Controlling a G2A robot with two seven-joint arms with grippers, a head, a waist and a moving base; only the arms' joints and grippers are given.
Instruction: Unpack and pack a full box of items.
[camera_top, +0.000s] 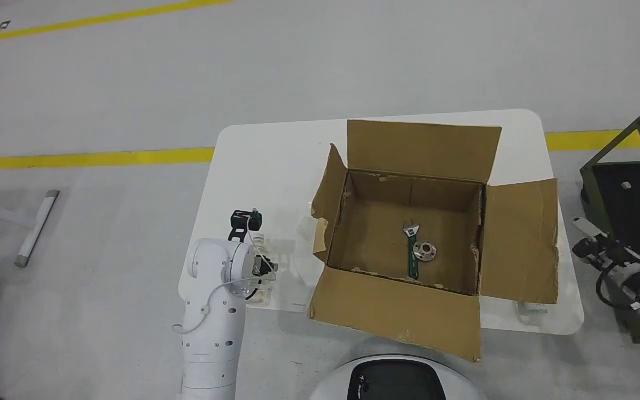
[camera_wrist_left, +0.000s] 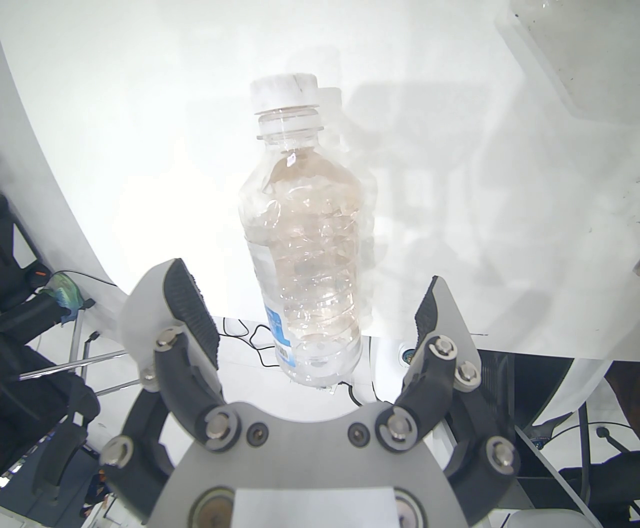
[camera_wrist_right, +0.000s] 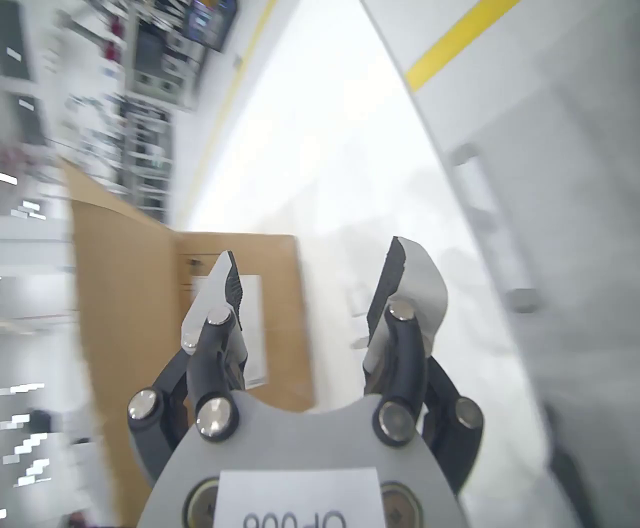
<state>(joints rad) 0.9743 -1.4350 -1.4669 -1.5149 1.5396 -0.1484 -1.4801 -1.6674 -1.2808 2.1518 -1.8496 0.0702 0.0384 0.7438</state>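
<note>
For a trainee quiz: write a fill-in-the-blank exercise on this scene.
1. The left end effector is ___, with the clear bottle between its fingers.
2. The bottle's cap is ___ in colour.
3. The wrench lies ___ the cardboard box.

Missing words: open; white; inside.
</note>
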